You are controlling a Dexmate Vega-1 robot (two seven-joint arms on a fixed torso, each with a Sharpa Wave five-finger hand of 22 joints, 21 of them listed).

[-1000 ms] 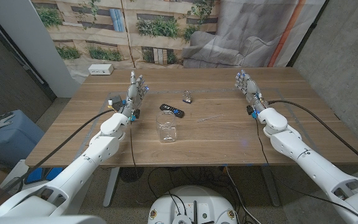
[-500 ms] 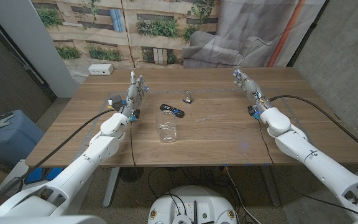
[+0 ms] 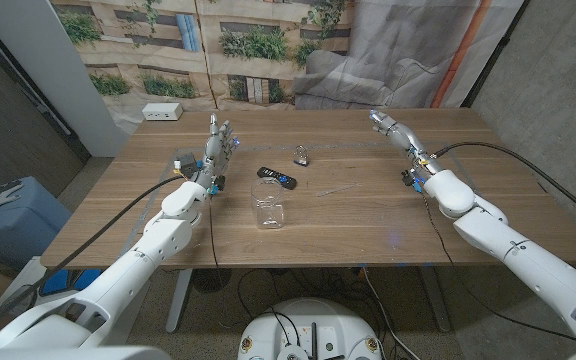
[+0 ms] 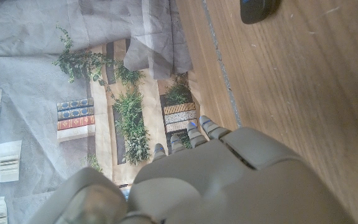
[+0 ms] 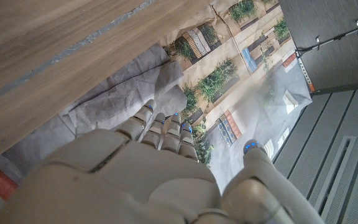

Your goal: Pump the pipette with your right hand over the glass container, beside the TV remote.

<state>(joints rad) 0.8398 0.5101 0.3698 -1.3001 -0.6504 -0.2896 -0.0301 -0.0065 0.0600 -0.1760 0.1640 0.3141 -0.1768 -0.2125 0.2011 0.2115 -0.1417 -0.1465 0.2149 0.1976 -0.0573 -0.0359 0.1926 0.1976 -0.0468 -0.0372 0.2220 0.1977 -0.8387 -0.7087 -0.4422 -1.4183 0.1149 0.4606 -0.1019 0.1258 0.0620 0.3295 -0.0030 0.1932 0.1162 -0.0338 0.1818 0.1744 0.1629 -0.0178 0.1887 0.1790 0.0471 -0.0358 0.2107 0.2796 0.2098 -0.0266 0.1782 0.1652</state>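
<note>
The right hand is at the upper right of the frame, fingers apart, holding nothing; the pipette lies on the table near the glass container.

The back of the left hand fills the lower part of the frame, fingers extended and holding nothing. The wooden tabletop spans the right side, a dark object at the upper edge. A printed plant-and-book backdrop covers the left.

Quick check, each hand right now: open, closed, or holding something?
Left hand: open, holding nothing.
Right hand: open, holding nothing; the pipette lies untouched on the table.
</note>
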